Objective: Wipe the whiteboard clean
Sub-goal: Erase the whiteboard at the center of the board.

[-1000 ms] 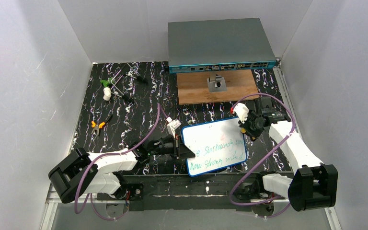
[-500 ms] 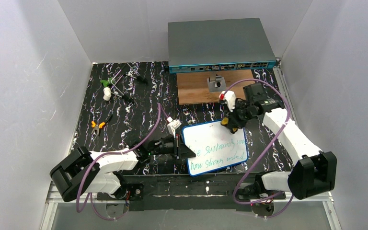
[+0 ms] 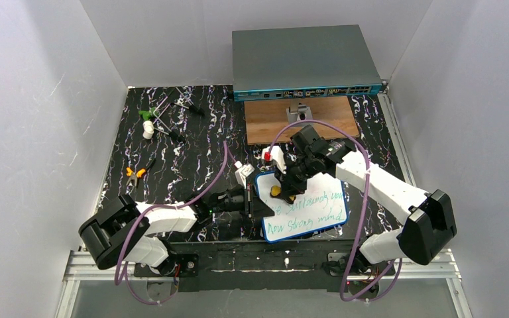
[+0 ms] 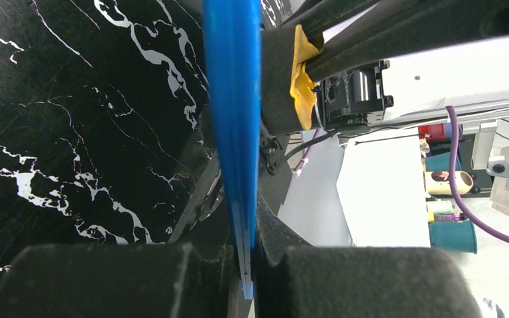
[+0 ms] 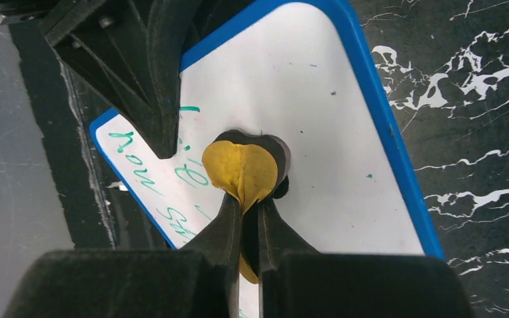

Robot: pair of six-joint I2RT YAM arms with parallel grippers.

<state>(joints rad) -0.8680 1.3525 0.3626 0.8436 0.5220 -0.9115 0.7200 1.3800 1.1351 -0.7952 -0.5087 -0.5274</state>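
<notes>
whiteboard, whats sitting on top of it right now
A yellow and black eraser pad, pinched in the right jaws, presses on the whiteboard; green writing shows on the near half. The left jaws clamp its edge. Any ink under the pad is hidden.

Soft, even light falls from overhead in the top view; the pale walls (image 3: 46, 99) glow, the dark surface (image 3: 172, 159) looks matte, shadows are faint; in the left wrist view the left fingers (image 4: 86, 278) are a blurred black mass, the far background washed out; the right fingers (image 5: 139, 278) are equally out of focus, the whiteboard (image 5: 318, 99) beyond them bright and sharp.
</notes>
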